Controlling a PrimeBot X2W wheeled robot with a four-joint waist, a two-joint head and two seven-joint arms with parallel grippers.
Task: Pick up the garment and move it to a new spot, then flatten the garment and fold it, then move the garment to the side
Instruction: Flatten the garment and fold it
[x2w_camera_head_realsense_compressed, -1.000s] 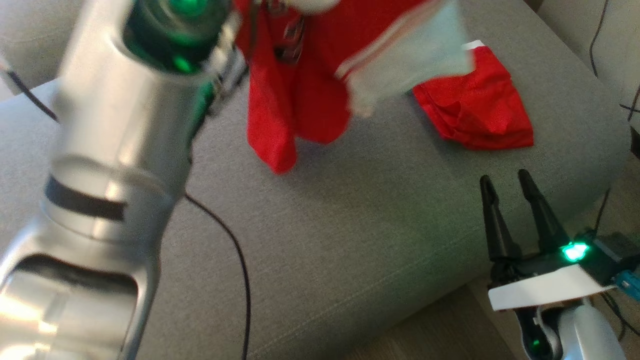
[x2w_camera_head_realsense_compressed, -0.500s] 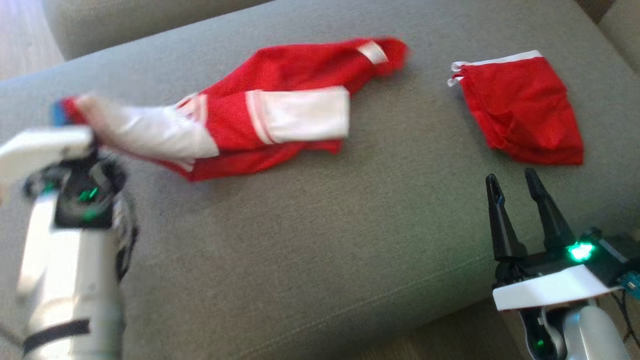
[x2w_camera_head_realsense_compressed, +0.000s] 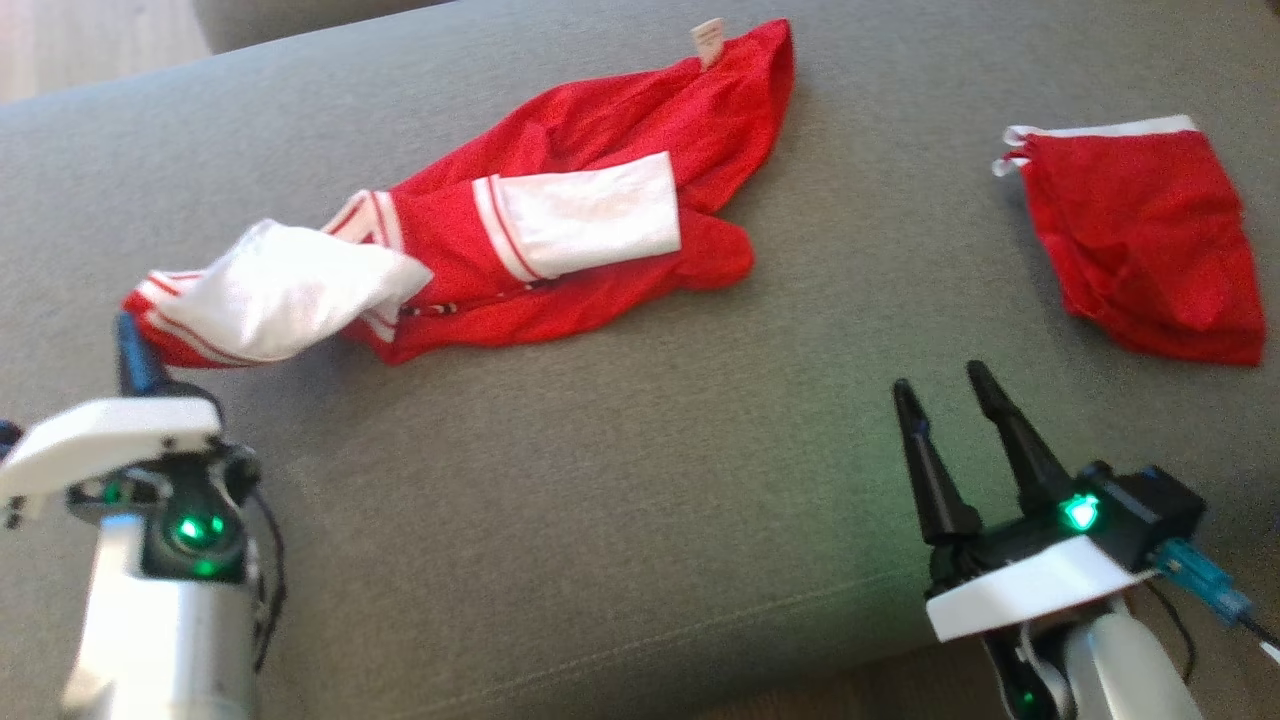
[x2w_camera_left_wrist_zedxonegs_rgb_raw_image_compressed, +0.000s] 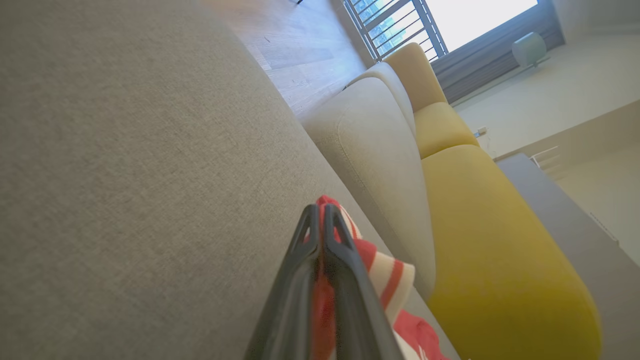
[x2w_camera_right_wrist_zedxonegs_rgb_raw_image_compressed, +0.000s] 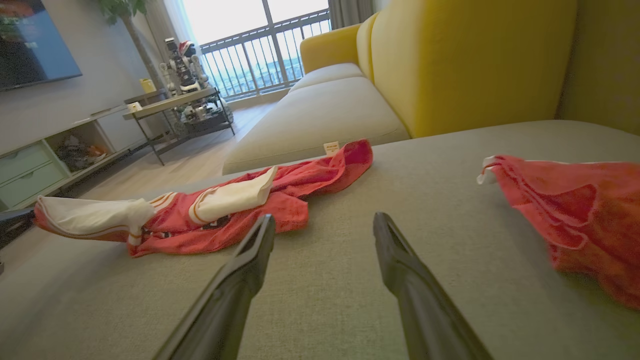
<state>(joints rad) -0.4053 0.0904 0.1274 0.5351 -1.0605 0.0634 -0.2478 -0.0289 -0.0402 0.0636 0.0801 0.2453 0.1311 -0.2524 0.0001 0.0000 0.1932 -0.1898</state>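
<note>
Fingers on my left arm (x2w_camera_left_wrist_zedxonegs_rgb_raw_image_compressed: 316, 222) are clenched flat together on the garment (x2w_camera_head_realsense_compressed: 440, 230), and in the left wrist view I can see red cloth squeezed between them and a red-and-white striped edge just past the tips. From the head camera that grip sits at the far left end of the garment, where a white sleeve (x2w_camera_head_realsense_compressed: 285, 295) bunches over the striped trim. I cannot tell whether that pinched end touches the cushion or hangs just above it. The rest of the garment lies stretched across the grey sofa seat (x2w_camera_head_realsense_compressed: 600, 500), running from my left fingers up and away towards the far edge. It is crumpled rather than flat. A second white sleeve (x2w_camera_head_realsense_compressed: 585, 215) lies folded across its middle, and a small label (x2w_camera_head_realsense_compressed: 708, 32) sticks up at its far end. The right fingers (x2w_camera_head_realsense_compressed: 918, 432) are spread apart and grasp nothing. They hover low over the near right part of the seat, pointing away from me, well apart from the garment. Off to the right, separate from everything else, lies a smaller red cloth (x2w_camera_head_realsense_compressed: 1140, 240) with a white band along its far edge. Behind the seat, the right wrist view shows a yellow backrest (x2w_camera_right_wrist_zedxonegs_rgb_raw_image_compressed: 475, 55).
</note>
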